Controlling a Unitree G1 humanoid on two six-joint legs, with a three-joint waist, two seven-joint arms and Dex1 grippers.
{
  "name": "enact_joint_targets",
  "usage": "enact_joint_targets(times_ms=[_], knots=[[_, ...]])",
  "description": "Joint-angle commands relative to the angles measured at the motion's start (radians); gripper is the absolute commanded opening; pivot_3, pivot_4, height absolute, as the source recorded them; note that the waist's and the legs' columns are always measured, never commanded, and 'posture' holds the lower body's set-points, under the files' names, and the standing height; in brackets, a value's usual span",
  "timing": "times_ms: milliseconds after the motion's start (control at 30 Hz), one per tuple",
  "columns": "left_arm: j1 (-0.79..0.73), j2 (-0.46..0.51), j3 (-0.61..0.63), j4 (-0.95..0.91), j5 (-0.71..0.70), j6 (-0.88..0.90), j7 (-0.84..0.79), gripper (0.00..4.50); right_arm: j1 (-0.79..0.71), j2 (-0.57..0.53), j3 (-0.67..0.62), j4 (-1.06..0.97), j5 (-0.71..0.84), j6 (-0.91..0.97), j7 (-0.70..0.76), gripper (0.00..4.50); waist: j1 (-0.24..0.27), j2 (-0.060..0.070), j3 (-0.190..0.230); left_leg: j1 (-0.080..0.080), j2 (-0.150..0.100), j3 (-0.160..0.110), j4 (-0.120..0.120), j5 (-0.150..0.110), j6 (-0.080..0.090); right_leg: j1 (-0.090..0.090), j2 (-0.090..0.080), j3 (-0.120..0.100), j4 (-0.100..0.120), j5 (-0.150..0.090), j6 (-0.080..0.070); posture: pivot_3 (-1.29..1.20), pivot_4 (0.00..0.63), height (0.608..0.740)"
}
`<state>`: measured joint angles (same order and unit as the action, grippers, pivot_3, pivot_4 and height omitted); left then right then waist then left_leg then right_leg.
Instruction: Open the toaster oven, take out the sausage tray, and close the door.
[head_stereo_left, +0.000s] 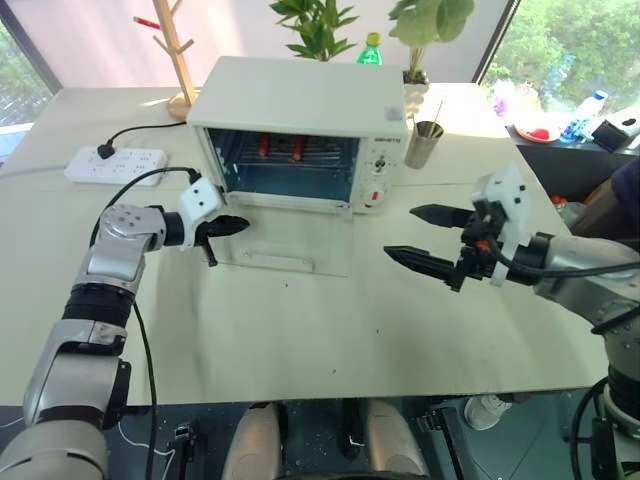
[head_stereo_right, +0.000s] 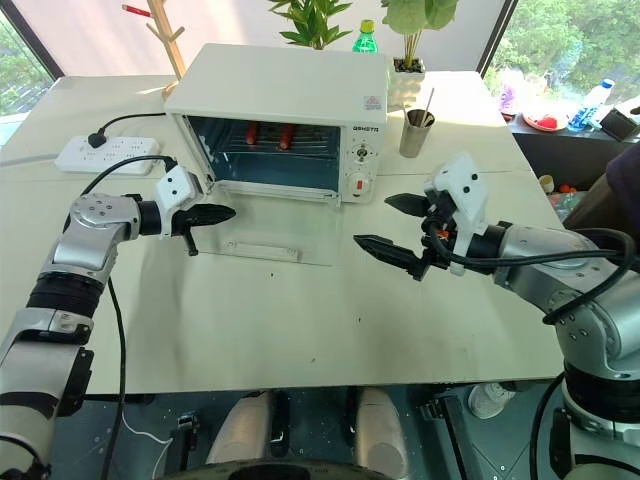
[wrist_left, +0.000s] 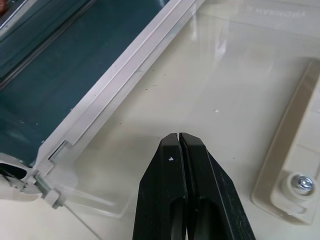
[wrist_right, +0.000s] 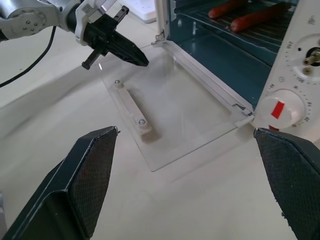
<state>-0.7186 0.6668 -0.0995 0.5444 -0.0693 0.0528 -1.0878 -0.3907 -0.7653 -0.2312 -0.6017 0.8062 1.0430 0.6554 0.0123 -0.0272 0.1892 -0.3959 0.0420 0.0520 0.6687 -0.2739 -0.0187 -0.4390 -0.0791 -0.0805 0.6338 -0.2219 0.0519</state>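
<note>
left gripper (head_stereo_left: 232, 226) level over door (wrist_right: 185, 107), right gripper (head_stereo_left: 428, 236) wide

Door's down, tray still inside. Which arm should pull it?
Likely right: right gripper is open and faces the oven mouth. Left gripper is shut, low over the door corner. The tray sits deep.

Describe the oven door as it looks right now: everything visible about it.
The door is a clear glass panel with a white frame strip along its hinged edge and a pale bar handle fixed by two screws near the free edge. It is fully open, folded down flat on the table in front of the oven. The shut left gripper sits at its left corner near the hinge; contact is unclear. The open right gripper is clear of it.
</note>
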Motion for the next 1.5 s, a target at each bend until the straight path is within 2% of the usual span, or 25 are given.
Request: enact_joint_targets(times_ms=[33, 100, 233, 367, 567, 700, 867, 1133, 1433, 1500], knots=[[0.039, 0.035, 0.032, -0.093, -0.036, 0.059, -0.030, 1.28, -0.056, 0.005, 0.050, 0.009, -0.031, -0.054, -0.008, 4.50, -0.004, 0.000, 0.000, 0.000, 0.000, 0.000, 0.000, 0.000, 0.000, 0.000, 0.000, 0.000, 0.000, 0.000, 0.000, 0.00, 0.150, 0.717], [0.061, 0.052, 0.060, -0.178, -0.087, 0.129, -0.051, 2.33, -0.090, 0.021, 0.103, 0.028, -0.069, -0.083, -0.022, 4.50, -0.007, 0.000, 0.000, 0.001, 0.000, 0.001, 0.000, 0.000, 0.000, 0.000, 0.000, 0.000, 0.000, 0.000, 0.000, 0.00, 0.150, 0.717], [0.096, 0.093, 0.150, -0.401, -0.242, 0.367, -0.066, 4.45, -0.189, 0.070, 0.289, 0.099, -0.258, -0.203, -0.068, 4.50, -0.011, 0.000, 0.000, 0.000, 0.001, 0.000, 0.000, 0.000, 0.000, -0.001, 0.001, 0.000, 0.000, 0.000, 0.000, 0.00, 0.150, 0.717], [0.075, 0.085, 0.227, -0.518, -0.347, 0.556, 0.018, 4.48, -0.319, 0.178, 0.488, 0.266, -0.484, -0.345, -0.129, 4.50, -0.011, 0.000, 0.000, 0.000, 0.001, 0.000, 0.000, 0.000, 0.000, -0.001, 0.001, 0.000, 0.000, 0.000, 0.000, 0.00, 0.150, 0.717], [0.047, 0.079, 0.264, -0.582, -0.435, 0.697, 0.093, 4.48, -0.474, 0.300, 0.664, 0.548, -0.767, -0.543, -0.180, 4.50, -0.012, 0.000, 0.000, -0.001, 0.000, 0.000, 0.000, 0.000, 0.000, -0.001, 0.001, 0.000, 0.000, 0.000, 0.000, 0.00, 0.150, 0.717], [0.065, 0.100, 0.262, -0.622, -0.447, 0.711, 0.100, 4.48, -0.621, 0.395, 0.822, 0.908, -1.041, -0.768, -0.297, 4.50, -0.026, 0.000, 0.000, -0.001, -0.001, 0.000, 0.000, 0.001, -0.001, -0.001, 0.000, 0.000, 0.000, 0.000, 0.000, 0.00, 0.150, 0.717], [0.071, 0.107, 0.266, -0.629, -0.457, 0.714, 0.119, 4.48, -0.717, 0.497, 0.817, 1.195, -1.141, -0.890, -0.373, 4.50, -0.029, 0.000, 0.000, -0.002, 0.000, 0.000, 0.000, 0.001, -0.001, -0.002, 0.000, 0.000, 0.000, 0.000, 0.000, 0.00, 0.150, 0.717], [0.070, 0.112, 0.257, -0.612, -0.460, 0.701, 0.120, 4.48, -0.853, 0.603, 0.798, 1.521, -1.225, -0.992, -0.426, 4.50, -0.031, 0.000, 0.000, -0.002, 0.000, -0.001, 0.000, 0.001, -0.002, -0.002, 0.000, 0.000, 0.001, 0.000, 0.000, 0.00, 0.150, 0.717], [0.053, 0.106, 0.248, -0.584, -0.453, 0.681, 0.121, 4.48, -0.949, 0.643, 0.770, 1.741, -1.266, -1.071, -0.495, 4.50, -0.029, 0.000, 0.000, -0.002, 0.000, -0.001, 0.000, 0.002, -0.003, -0.002, -0.001, 0.000, 0.001, 0.000, 0.000, 0.00, 0.150, 0.717], [0.044, 0.108, 0.252, -0.572, -0.458, 0.681, 0.115, 4.50, -0.952, 0.645, 0.765, 1.756, -1.271, -1.084, -0.500, 3.93, -0.028, 0.000, 0.000, -0.002, 0.000, -0.001, 0.000, 0.002, -0.003, -0.002, -0.001, 0.000, 0.001, 0.000, 0.000, 0.00, 0.150, 0.717]])
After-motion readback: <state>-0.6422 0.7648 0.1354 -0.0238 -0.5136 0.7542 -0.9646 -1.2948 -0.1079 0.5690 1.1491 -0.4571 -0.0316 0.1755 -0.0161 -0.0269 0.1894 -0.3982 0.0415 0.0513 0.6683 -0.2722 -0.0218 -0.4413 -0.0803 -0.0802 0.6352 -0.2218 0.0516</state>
